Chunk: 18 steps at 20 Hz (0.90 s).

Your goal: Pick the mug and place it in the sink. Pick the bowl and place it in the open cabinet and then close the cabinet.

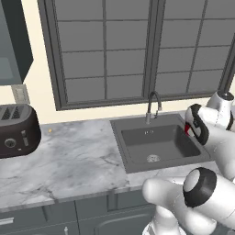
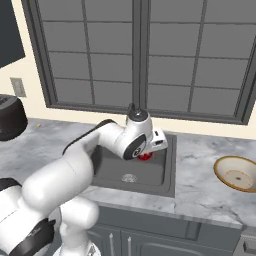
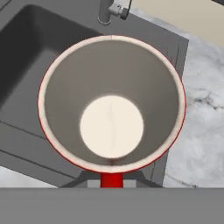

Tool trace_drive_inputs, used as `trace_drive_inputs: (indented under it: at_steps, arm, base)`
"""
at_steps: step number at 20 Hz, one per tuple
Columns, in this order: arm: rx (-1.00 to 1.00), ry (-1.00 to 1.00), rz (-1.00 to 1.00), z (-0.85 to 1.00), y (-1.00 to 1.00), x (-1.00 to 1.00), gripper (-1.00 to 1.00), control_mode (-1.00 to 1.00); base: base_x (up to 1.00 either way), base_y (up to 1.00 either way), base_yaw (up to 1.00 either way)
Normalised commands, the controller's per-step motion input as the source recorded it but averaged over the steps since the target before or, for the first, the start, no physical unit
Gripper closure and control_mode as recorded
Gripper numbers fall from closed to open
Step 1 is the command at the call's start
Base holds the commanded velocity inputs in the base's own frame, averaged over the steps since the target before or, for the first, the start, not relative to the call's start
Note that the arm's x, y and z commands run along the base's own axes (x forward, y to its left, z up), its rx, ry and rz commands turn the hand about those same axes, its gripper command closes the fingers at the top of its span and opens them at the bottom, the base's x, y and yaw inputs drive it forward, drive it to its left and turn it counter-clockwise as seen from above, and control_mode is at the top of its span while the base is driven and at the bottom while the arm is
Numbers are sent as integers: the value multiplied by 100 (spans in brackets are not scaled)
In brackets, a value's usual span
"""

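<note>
Gripper (image 3: pixel 111 186) clamps one mug (image 3: pixel 111 127) (red) over one sink (image 1: pixel 158 144).

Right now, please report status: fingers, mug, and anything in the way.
Fingers shut on the mug. Mug held upright over the sink. Basin bare, faucet off to one side. Bowl on counter.

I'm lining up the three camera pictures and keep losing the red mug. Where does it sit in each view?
Left base view: mug, a red sliver at right, behind the arm, over the sink's right edge.
Right base view: mug, centre, under the end effector, above the basin.
Hand view: mug seen from above, white inside, at centre.
Shared landmark: the faucet.
</note>
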Motion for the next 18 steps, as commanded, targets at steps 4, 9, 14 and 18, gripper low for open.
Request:
trace_drive_inputs:
  at_steps: [4,9,14,18]
  arm:
    - [0,1,13,-1,47,0,100,-100]
    - [1,0,12,-15,29,0,100,-100]
    - [0,0,8,-17,25,0,100,-100]
    - [0,13,1,-9,15,8,100,-100]
  base:
    - [0,0,0]
    - [0,0,0]
    - [0,0,0]
    - [0,0,0]
